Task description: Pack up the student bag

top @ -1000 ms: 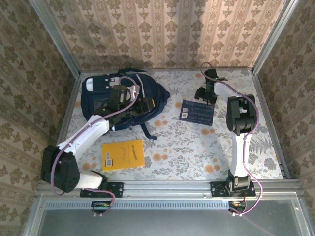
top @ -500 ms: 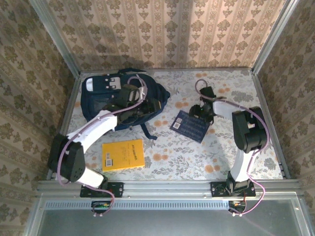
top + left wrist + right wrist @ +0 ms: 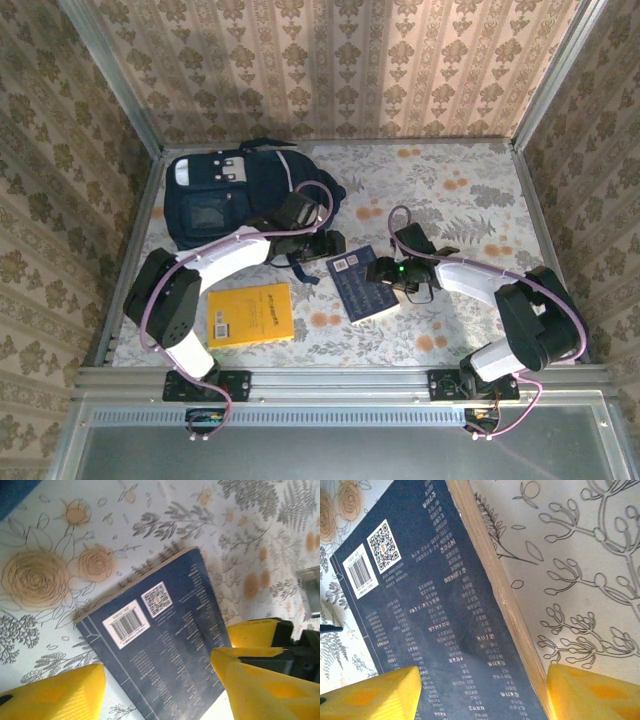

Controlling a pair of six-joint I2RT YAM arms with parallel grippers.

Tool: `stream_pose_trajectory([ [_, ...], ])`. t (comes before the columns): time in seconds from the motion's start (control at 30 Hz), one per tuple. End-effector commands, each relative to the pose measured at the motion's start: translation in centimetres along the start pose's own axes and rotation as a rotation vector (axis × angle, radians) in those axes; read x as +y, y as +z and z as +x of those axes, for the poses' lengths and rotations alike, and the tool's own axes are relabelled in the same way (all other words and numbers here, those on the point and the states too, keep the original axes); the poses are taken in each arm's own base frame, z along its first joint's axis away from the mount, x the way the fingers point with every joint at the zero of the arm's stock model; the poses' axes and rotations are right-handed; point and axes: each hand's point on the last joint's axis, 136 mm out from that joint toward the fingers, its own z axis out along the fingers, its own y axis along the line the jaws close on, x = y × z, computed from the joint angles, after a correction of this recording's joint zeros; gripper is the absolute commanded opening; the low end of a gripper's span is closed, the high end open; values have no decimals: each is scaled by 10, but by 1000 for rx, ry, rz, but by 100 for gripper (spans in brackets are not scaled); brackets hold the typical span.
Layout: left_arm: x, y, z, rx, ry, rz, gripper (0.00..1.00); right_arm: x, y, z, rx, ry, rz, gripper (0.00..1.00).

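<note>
The student bag (image 3: 225,195), dark navy, lies flat at the back left of the table. A dark blue book (image 3: 358,287) with a barcode and QR code lies at the table's middle. My right gripper (image 3: 384,272) is open at the book's right side. One finger is over the cover (image 3: 455,630) and the other is past the page edge (image 3: 495,585). My left gripper (image 3: 333,246) is open just left of the book, fingers spread above the blue book (image 3: 165,645), with nothing between them. A right-arm yellow finger (image 3: 255,630) shows beyond the book.
A yellow book (image 3: 250,313) lies near the front left, close to the left arm. A bag strap (image 3: 300,268) trails onto the floral tablecloth. Metal rails and wallpapered walls bound the table; open cloth lies at the back right (image 3: 470,190).
The right gripper has come from the back right to the middle, and the blue book came and turned with it. The left gripper left the bag and swung right to the book.
</note>
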Motion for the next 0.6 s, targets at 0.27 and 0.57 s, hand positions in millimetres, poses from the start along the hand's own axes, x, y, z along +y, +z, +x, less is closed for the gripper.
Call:
stream_pose_trajectory([
  [0.27,33,33,47,144,40,-127,64,32,10,-4,43,-61,-183,56],
  [0.57,48,24,62,154,64,-157,64,44,0,25,98,-85,-251,46],
])
